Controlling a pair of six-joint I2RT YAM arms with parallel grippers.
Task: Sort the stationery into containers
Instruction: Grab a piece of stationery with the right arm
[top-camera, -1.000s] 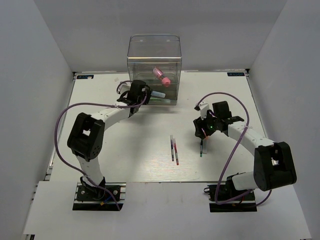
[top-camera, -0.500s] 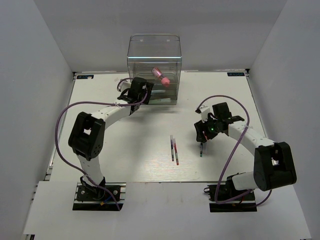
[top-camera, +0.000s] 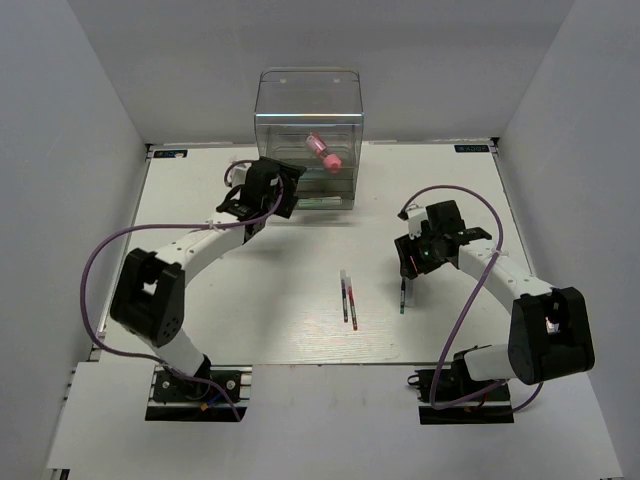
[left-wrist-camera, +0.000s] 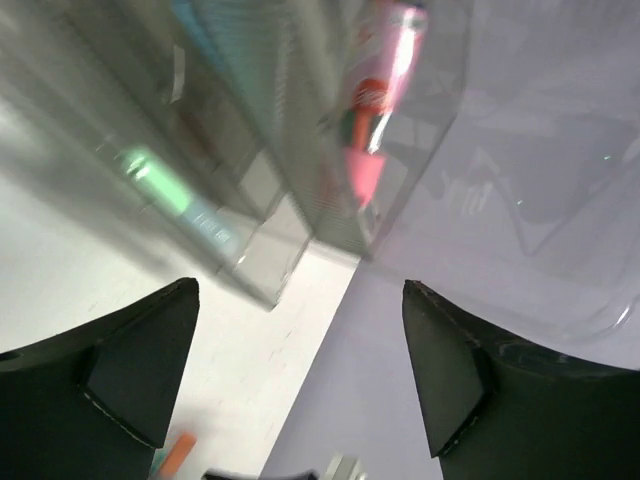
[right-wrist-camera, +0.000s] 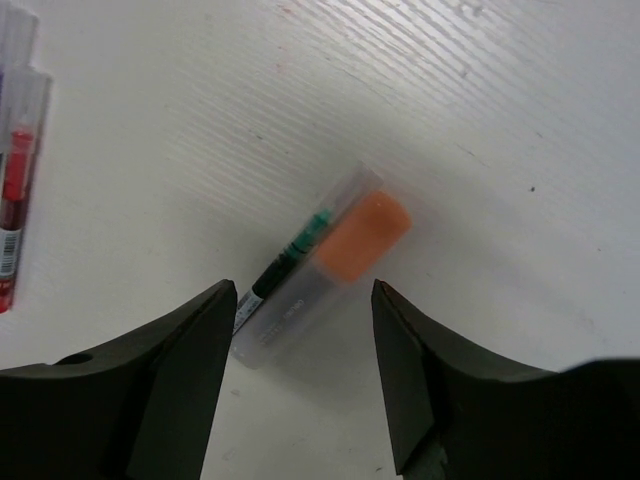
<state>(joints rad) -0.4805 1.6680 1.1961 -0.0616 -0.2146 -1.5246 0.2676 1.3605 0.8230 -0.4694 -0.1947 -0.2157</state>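
Observation:
The clear organiser (top-camera: 308, 125) stands at the back of the table, and a stubby pink cylinder (top-camera: 323, 152) leans inside its upper compartment. My left gripper (top-camera: 284, 192) is open and empty just left of its front corner. The left wrist view shows the pink cylinder (left-wrist-camera: 385, 60) and a pale green marker (left-wrist-camera: 170, 190) behind the clear wall (left-wrist-camera: 300, 150), with my left gripper (left-wrist-camera: 300, 290) below them. My right gripper (right-wrist-camera: 305, 300) is open, its fingers either side of the orange-capped marker (right-wrist-camera: 335, 255) without touching it. A thin green pen (right-wrist-camera: 290, 262) lies against the marker.
A purple and a red pen (top-camera: 349, 298) lie side by side mid-table, and the red pen (right-wrist-camera: 15, 190) shows at the left edge of the right wrist view. Grey walls close in the table on three sides.
My left gripper has opened wide and drawn back leftward from the organiser's front. The right gripper has settled over the orange-capped marker, its jaws narrowing slightly.

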